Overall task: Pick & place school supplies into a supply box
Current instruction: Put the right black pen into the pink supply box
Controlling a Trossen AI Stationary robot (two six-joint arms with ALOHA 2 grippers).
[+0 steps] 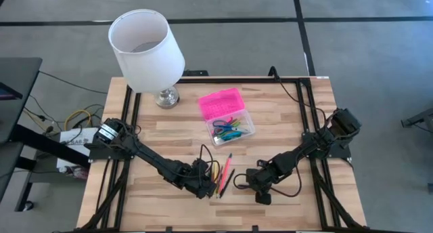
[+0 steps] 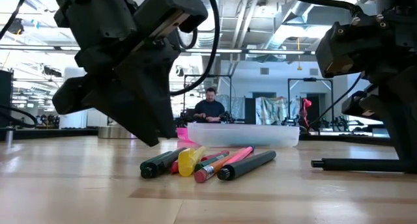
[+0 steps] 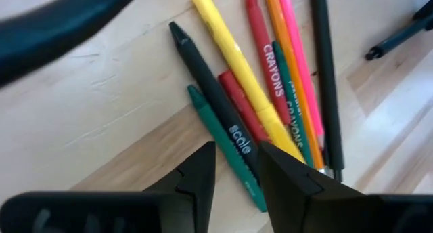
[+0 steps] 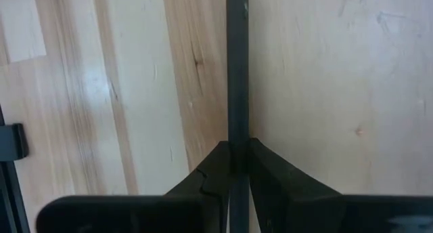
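On the pale wood-plank table [image 1: 162, 135], I see my left gripper [image 3: 237, 166] part-open over a fan of waxy crayons [image 3: 260, 91], the right gripper [image 4: 238, 166] clamping a slim black pen [image 4: 237, 70], and the pink-lidded clear-plastic box [image 1: 226, 115] well apart behind.

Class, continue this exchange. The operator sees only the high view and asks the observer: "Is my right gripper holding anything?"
Observer: Yes. The right wrist view shows the right gripper shut on a thin black pen.
Operator: Is it lifted?
Observer: It seems not. In the low view it lies flat along the table.
Operator: And the left gripper?
Observer: The left wrist view shows the left gripper open, its jaws above the crayons.
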